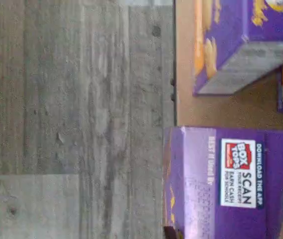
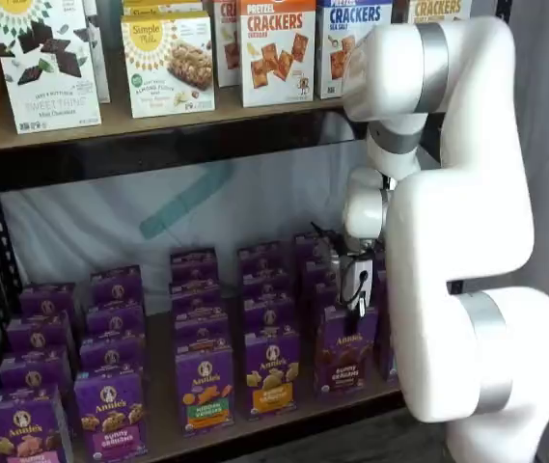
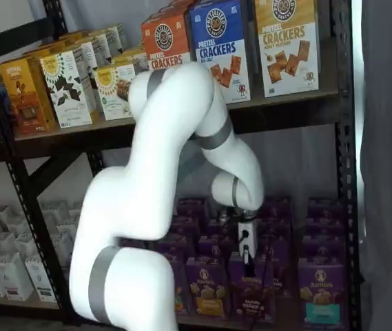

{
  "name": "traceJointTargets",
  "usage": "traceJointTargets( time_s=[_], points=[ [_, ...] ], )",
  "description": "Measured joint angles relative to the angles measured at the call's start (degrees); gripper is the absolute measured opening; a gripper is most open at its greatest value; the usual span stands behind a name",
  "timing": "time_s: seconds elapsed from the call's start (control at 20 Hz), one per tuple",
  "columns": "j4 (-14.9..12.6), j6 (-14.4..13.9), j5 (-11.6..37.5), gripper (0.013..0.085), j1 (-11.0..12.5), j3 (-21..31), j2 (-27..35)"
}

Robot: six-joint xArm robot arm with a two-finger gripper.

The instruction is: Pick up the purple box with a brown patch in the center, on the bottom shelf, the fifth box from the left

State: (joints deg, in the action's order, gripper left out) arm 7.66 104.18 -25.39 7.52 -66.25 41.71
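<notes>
Both shelf views, gripper [image 3: 248, 256] (closed) atop purple box [image 3: 250, 293]

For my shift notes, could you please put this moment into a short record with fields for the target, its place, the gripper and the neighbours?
target: the purple box, Annie's carton with brown cookies on its front
place: front row of the bottom shelf, upright
gripper: the gripper is right above the target's top, fingers shut; whether they grip the box cannot be told
lifted: not visibly, the box's base looks level with its neighbours
neighbours: the orange-band carton beside it; the teal-band carton on the other side
upper shelf: cracker boxes
</notes>
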Motion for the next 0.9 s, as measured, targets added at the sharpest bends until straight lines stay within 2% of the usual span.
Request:
traceJointTargets(
  time_s=[0.45, 0.6, 0.75, 0.9],
  points=[
    [4.4, 0.63, 6.98, 0.029, -3.88, 15.86, -10.44],
    [3.81, -1.01, 9.64, 0.029, -5.14, 20.98, -13.77],
    [4.63, -1.57, 11.65, 0.029, -6.57, 26.41, -17.85],
    [1.78, -5.09, 11.88, 0.029, -7.34, 30.43, -21.47]
  ],
)
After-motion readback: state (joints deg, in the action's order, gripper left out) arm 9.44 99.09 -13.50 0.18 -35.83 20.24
